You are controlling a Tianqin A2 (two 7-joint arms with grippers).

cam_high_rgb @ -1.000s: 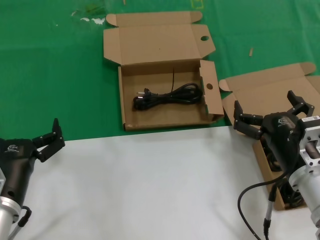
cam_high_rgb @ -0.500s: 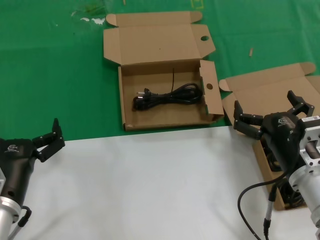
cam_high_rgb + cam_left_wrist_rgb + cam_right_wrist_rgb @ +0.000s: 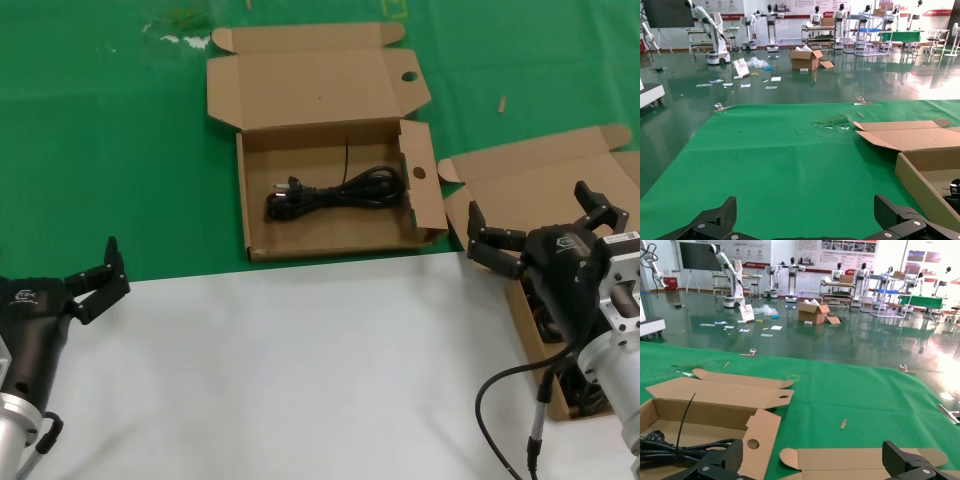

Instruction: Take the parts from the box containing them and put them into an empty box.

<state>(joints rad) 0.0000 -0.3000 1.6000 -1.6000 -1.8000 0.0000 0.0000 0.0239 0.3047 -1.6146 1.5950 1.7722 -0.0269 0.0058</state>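
From the head view, the left gripper (image 3: pixel 93 283) waits low at the left over the edge between white sheet and green table (image 3: pixel 100 150), its jaws spread wide and holding nothing. The right gripper (image 3: pixel 540 228) hangs over the shallow brown cardboard box without holes (image 3: pixel 560 180) at the right, jaws also spread wide and empty; the arm hides most of this box's inside, where only a little black cable shows. The black bundled power cord with a plug end (image 3: pixel 335 193) lies in the tray of the squarish brown cardboard box with round holes in its flaps (image 3: pixel 420 205), in the middle of the table. Compared with the earlier pictures, nothing has moved: both arms and the cord are in the same places.

In the left wrist view, the two black fingertips (image 3: pixel 715 220) stand far apart, with only green cloth between them; the holed box (image 3: pixel 920 175) is beside.

In the right wrist view, the fingertips (image 3: pixel 902 457) are again far apart; the cord (image 3: pixel 670 447) rests inside the holed box (image 3: pixel 760 432), and the lid of the hole-less box (image 3: pixel 840 460) lies just under the jaws
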